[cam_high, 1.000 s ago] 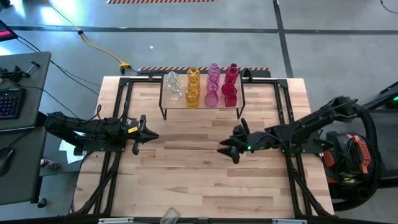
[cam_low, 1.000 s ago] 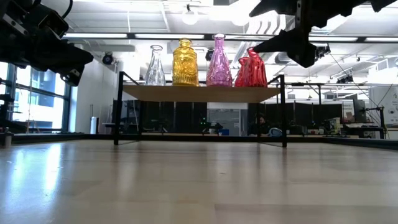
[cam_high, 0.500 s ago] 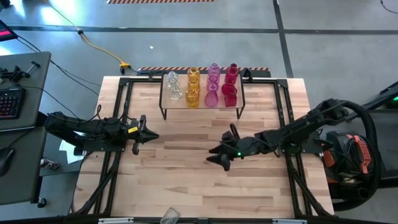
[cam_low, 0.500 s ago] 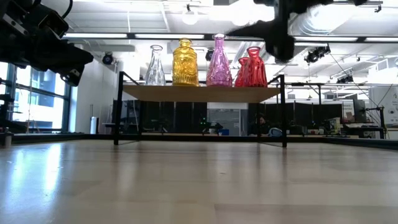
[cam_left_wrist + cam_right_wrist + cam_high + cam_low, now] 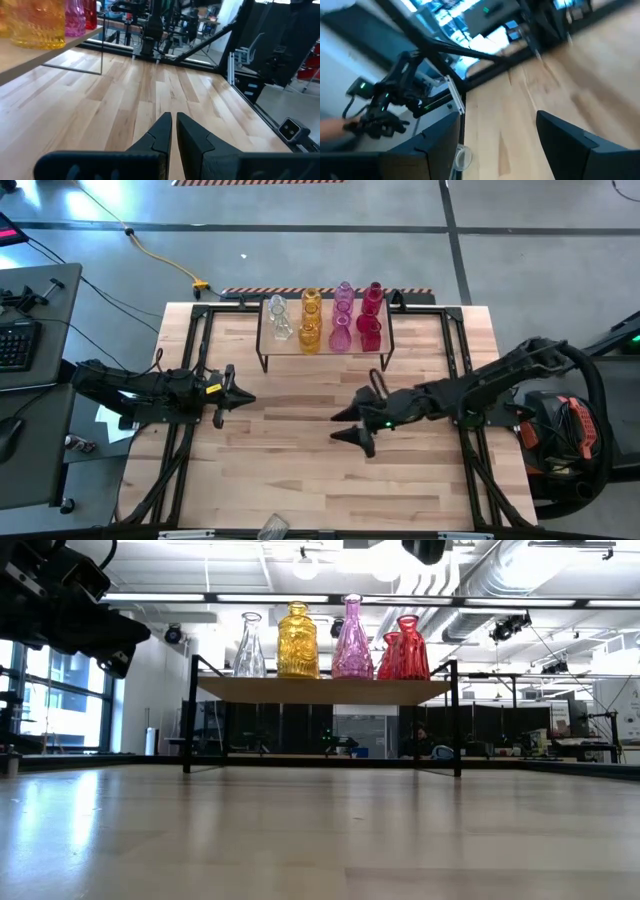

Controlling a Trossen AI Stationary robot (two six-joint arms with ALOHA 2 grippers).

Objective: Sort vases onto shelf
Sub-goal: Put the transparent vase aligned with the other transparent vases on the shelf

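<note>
The left gripper waits over the counter's left side with its jaws shut on nothing, and bare wood stretches from it past the middle toward the near edge. At the far edge stands the shelf, its light top carrying the vases in clear, amber, pink and red rows. The right gripper hangs above mid-counter, well in front of the shelf, jaws spread wide and empty.

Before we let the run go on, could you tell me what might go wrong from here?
The vases stand packed on the small shelf, some touching; placing another could topple neighbours. A clear vase lies at the table's near edge, so a nudge from the open right claw might roll it off. The left claw waits shut.
</note>
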